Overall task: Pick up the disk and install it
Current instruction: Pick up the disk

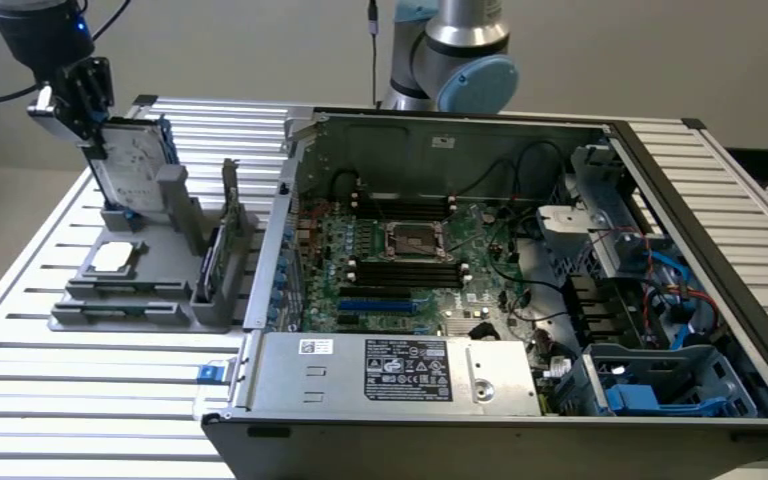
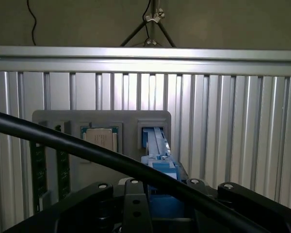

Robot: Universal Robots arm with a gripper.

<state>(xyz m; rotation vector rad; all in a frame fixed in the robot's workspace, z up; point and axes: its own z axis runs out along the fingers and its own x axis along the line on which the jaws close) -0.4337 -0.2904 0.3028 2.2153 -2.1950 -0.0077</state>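
My fingers [image 1: 93, 122] are closed on the top edge of the disk [image 1: 137, 172]. It stands upright in the grey holder [image 1: 128, 296], so its edge is easy to pinch.

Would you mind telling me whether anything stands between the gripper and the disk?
Nothing visible does. The gripper is at the top edge of the disk, which stands on edge in the grey holder on the exterior view's left.
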